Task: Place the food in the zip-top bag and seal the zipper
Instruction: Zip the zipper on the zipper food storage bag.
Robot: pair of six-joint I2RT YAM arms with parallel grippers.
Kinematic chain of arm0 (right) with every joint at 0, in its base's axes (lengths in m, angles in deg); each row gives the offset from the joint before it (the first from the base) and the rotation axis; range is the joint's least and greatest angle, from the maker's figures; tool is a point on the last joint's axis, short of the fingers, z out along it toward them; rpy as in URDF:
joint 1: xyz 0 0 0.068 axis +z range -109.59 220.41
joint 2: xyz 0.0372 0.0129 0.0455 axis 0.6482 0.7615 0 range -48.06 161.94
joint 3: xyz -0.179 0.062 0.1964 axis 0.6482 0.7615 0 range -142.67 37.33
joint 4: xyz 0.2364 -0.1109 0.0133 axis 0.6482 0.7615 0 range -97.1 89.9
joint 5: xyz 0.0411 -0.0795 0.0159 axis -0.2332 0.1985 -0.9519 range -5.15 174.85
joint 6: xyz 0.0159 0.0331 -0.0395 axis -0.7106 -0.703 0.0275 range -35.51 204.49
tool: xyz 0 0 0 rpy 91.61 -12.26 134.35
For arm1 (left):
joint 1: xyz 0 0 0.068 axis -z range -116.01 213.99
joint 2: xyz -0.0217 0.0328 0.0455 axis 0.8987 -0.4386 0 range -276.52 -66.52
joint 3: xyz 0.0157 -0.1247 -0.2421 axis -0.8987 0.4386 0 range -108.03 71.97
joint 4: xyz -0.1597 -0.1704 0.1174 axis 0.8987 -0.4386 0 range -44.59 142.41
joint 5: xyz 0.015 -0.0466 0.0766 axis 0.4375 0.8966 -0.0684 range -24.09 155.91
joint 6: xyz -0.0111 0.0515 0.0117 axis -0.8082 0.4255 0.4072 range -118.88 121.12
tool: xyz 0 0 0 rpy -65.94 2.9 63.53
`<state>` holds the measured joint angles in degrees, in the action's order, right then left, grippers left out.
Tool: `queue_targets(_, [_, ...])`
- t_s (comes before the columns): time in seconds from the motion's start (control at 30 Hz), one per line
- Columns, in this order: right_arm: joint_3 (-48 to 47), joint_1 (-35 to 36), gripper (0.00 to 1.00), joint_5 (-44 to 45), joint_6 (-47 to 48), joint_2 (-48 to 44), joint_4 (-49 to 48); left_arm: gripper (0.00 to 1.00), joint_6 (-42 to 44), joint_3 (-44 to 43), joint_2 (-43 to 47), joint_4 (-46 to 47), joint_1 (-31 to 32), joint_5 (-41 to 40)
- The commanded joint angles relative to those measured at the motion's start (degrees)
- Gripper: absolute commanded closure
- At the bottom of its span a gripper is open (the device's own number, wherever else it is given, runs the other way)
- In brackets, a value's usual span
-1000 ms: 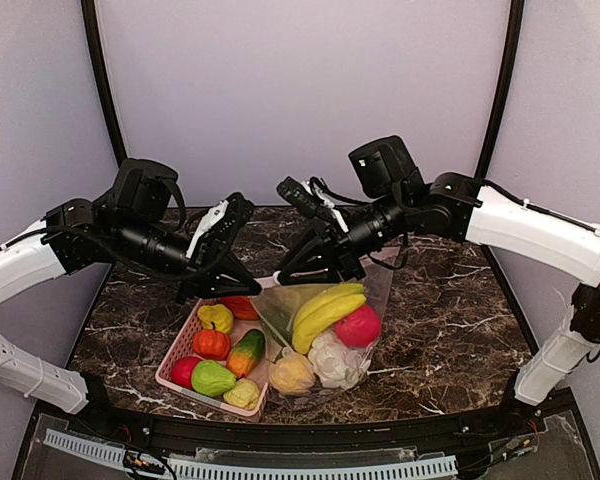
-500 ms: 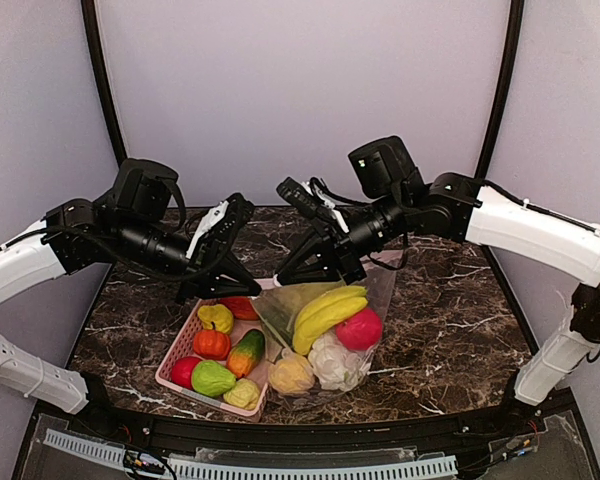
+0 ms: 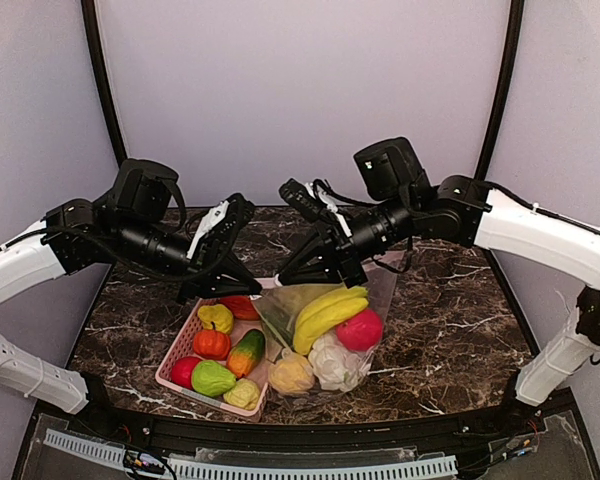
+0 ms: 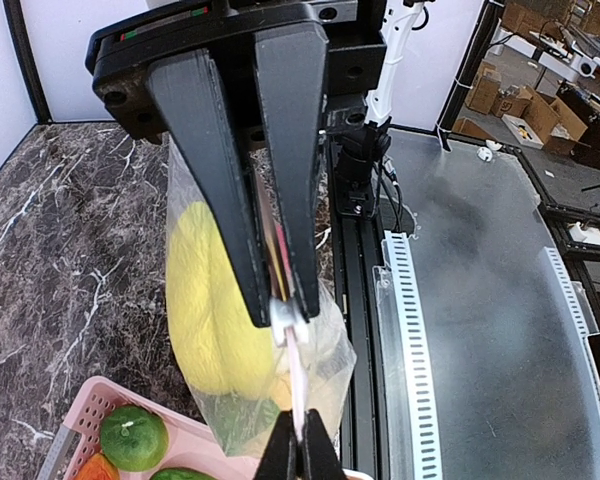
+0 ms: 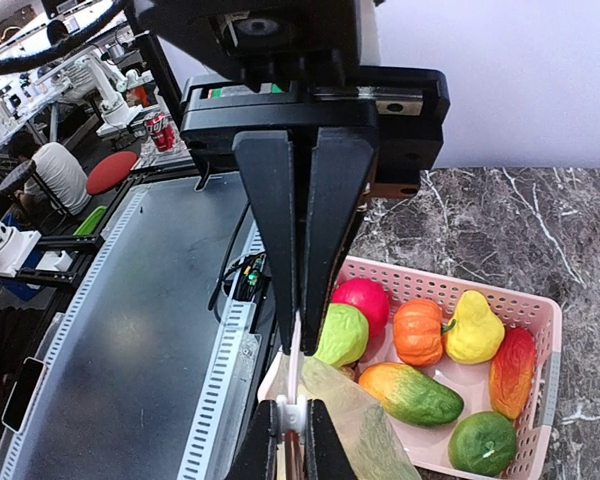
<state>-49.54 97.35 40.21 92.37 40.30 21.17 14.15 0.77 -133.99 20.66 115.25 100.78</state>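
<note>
1. Left wrist view: the zipper [image 4: 297,385] is visible as a thin line below the fingers of the right gripper [image 4: 283,305]. Lower down, the left gripper [image 4: 298,428] is chopped off by the bottom edge.
2. Same view: the zip-top bag [image 4: 325,350] runs off the bottom, and only a corner of the pink basket [image 4: 75,425] shows.
3. Right wrist view: the bag's lower part is lost at the frame edge, contents unseen.
4. From above: the bag covers the basket's right side. The cauliflower [image 3: 330,362] and yellow-orange ball [image 3: 291,374] are hazy behind plastic, and the zipper is too thin to pick out.
</note>
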Motion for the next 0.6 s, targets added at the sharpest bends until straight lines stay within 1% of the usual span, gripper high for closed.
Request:
queue_targets(0.0, [1.0,-0.1,1.0,3.5,1.4,-3.6,2.4,0.99,1.1,-0.4,3.0,-2.5,-0.4,-1.0])
queue_targets(0.27, [2.3,-0.8,1.0,5.8,2.1,-5.2,4.9,0.99,1.1,-0.4,3.5,-3.0,-0.4,-1.4])
queue_targets(0.57, [4.6,-3.0,1.0,6.4,2.2,-8.2,6.5,0.99,1.3,-0.6,3.5,-3.6,-0.4,-2.2])
